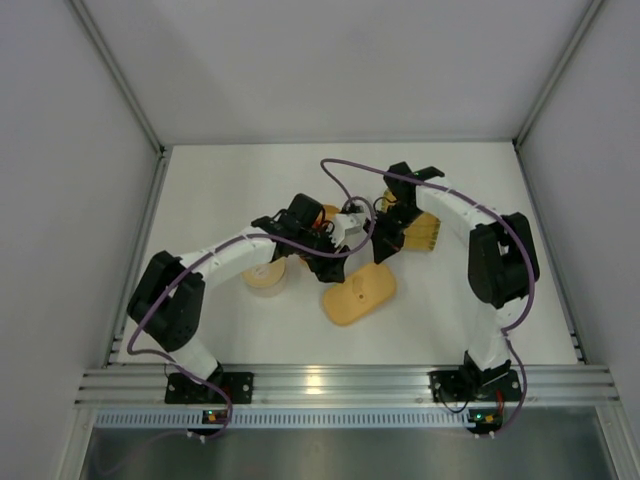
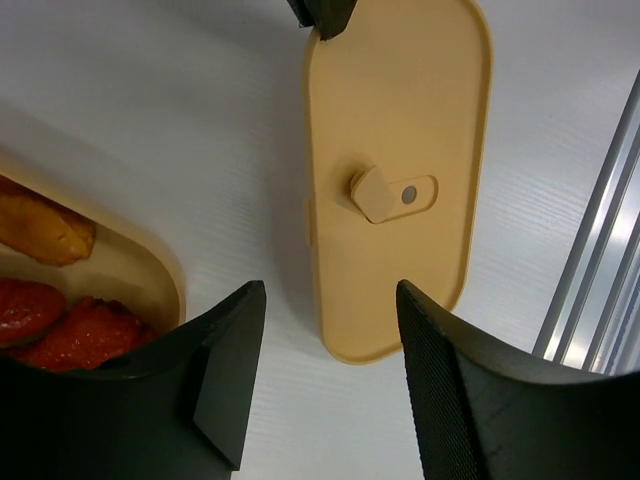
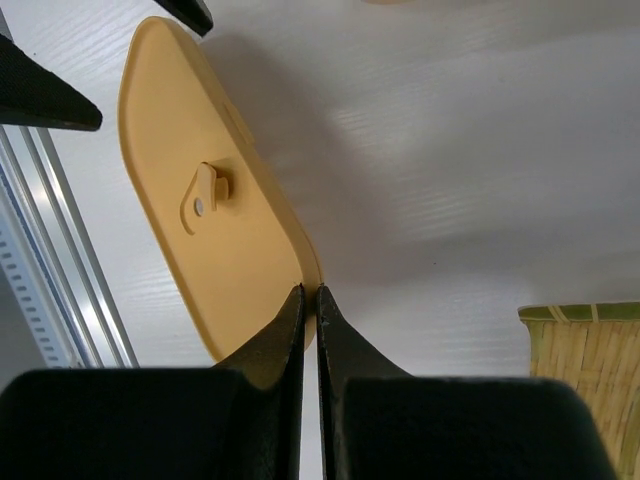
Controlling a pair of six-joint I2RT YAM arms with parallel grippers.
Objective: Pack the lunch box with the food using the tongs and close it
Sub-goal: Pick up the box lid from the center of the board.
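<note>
The pale-orange lid (image 1: 358, 293) of the lunch box is held tilted off the table by my right gripper, its small tab (image 2: 385, 195) facing up. My left gripper (image 2: 330, 300) hovers open over the lid's rounded end, gripping nothing. The lunch box corner (image 2: 150, 270) at its left holds food: red chunks (image 2: 60, 320) and an orange piece (image 2: 40, 230). From above, the box (image 1: 330, 212) is mostly hidden under the left arm. My right gripper (image 3: 310, 292) is shut, its tips at the lid's rim (image 3: 300, 255). The round tin (image 1: 265, 278) stands left of the lid. The tongs are out of view.
A yellow woven tray (image 1: 420, 232) sits under the right arm, and its corner (image 3: 585, 370) shows in the right wrist view. The aluminium rail (image 2: 600, 250) runs along the table's near edge, close to the lid. The two grippers are close together over the lid.
</note>
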